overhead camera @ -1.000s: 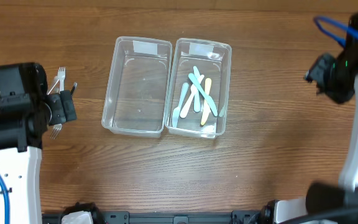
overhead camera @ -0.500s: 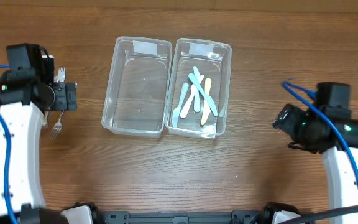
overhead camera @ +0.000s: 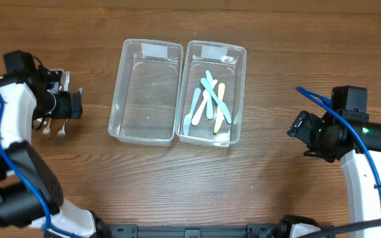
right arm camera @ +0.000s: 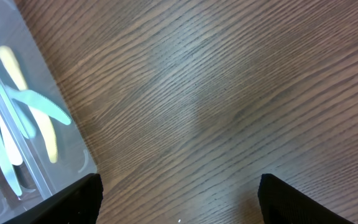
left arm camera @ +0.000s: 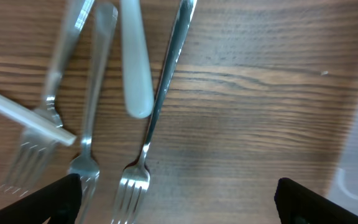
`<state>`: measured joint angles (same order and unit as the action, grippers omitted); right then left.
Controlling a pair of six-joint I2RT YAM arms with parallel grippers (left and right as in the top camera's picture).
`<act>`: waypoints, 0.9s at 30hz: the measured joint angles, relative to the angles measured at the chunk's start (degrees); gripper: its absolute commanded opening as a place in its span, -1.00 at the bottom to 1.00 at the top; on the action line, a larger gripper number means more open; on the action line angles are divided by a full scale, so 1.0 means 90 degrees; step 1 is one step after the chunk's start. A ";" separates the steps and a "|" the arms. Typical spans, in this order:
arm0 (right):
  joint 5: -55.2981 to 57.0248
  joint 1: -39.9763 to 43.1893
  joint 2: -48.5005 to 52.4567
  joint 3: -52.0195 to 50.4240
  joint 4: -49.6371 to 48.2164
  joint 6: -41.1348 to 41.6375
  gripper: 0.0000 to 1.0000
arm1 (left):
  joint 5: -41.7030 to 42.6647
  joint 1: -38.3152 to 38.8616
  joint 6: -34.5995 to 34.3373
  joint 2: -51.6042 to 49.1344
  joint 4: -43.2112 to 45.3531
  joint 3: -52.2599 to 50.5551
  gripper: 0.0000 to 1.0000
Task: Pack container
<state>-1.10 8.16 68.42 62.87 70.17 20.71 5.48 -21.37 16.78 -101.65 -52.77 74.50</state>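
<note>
Reference is the left bin (overhead camera: 119, 99). The right bin (overhead camera: 242, 86) sits just beside it on its right and holds the blue and yellow knives (overhead camera: 210, 99). We see the forks (left arm camera: 143, 155) flat on the worktop (overhead camera: 276, 53), near the left bin on its left, with a white handle (left arm camera: 134, 62) among them. Left claw (left arm camera: 182, 202) is spread wide over those forks, none gripped. Right claw (right arm camera: 182, 202) is also spread apart, holding nothing, over the worktop well to the right of the left bin, past the right bin.
</note>
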 measured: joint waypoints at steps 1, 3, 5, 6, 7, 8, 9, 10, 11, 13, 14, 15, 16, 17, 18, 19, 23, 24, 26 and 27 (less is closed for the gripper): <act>-0.0002 0.0000 0.0000 0.0000 -0.0002 -0.0002 0.64 | 0.0019 0.0000 0.0000 -0.0151 0.0027 0.0000 0.95; -0.0002 -0.0002 0.0000 0.0000 0.0000 -0.0015 0.64 | 0.0041 0.0000 0.0017 -0.0389 0.0109 0.0000 0.95; -0.0002 0.0000 0.0000 0.0000 -0.0005 -0.0019 0.64 | 0.0063 0.0000 0.0019 -0.0559 0.0175 0.0000 0.95; -0.0002 -0.0002 0.0000 0.0000 -0.0005 -0.0019 0.64 | 0.0066 0.0000 0.0019 -0.0617 0.0202 0.0000 0.95; -0.0002 0.0000 0.0000 0.0000 -0.0005 -0.0024 0.64 | 0.0063 0.0000 0.0019 -0.0690 0.0228 0.0000 0.95; -0.0002 0.0000 0.0000 0.0000 -0.0002 -0.0019 0.64 | 0.0063 0.0000 0.0019 -0.0750 0.0253 0.0000 0.95; -0.0002 0.0000 0.0000 0.0000 -0.0007 -0.0029 0.64 | 0.0066 0.0000 0.0019 -0.0809 0.0289 0.0000 0.95; -0.0002 -0.0002 0.0000 0.0000 -0.0007 -0.0036 0.64 | 0.0063 0.0000 0.0019 -0.0852 0.0318 0.0000 0.95; -0.0002 0.0000 0.0000 0.0000 -0.0002 -0.0041 0.64 | 0.0066 0.0000 0.0019 -0.0891 0.0342 0.0000 0.95; -0.0005 0.0000 0.0000 0.0000 -0.0005 -0.0046 0.64 | 0.0063 0.0000 0.0019 -0.0979 0.0364 0.0000 0.95; -0.0010 -0.0002 0.0000 0.0000 -0.0005 -0.0049 0.64 | 0.0061 0.0000 0.0019 -0.1020 0.0376 0.0000 0.95; -0.0007 -0.0002 0.0000 0.0000 -0.0005 -0.0053 0.64 | 0.0061 0.0000 0.0017 -0.1069 0.0389 0.0000 0.96; -0.0012 -0.0002 0.0000 0.0000 -0.0005 -0.0051 0.64 | 0.0058 0.0000 0.0017 -0.1107 0.0401 0.0000 0.96; -0.0012 0.0000 0.0000 0.0000 -0.0010 -0.0051 0.64 | 0.0044 0.0000 0.0015 -0.1163 0.0415 0.0000 0.99; -0.0012 0.0000 0.0000 0.0000 -0.0005 -0.0051 0.64 | 0.0036 0.0000 0.0012 -0.1214 0.0430 0.0000 1.00; -0.0015 0.0000 0.0000 0.0000 -0.0005 -0.0058 0.64 | 0.0027 0.0000 0.0007 -0.1292 0.0457 0.0000 1.00; -0.0015 0.0000 0.0000 0.0000 -0.0005 -0.0066 0.64 | -0.0095 0.0002 -0.0039 -0.1360 0.0505 0.0012 0.96; -0.0012 -0.0002 0.0000 0.0000 -0.0007 -0.0070 0.64 | -0.0136 0.0007 -0.0056 -0.1362 0.0512 0.0012 0.91; -0.0015 -0.0002 0.0000 0.0000 -0.0010 -0.0068 0.64 | -0.0182 0.0027 -0.0063 -0.1365 0.0515 0.0012 0.76; -0.0015 -0.0002 0.0000 0.0000 -0.0007 -0.0070 0.64 | -0.0228 0.0032 -0.0087 -0.1375 0.0520 0.0012 0.65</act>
<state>-1.23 8.14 68.42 62.87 70.11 20.08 3.42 -21.08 15.99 -114.02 -48.10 74.61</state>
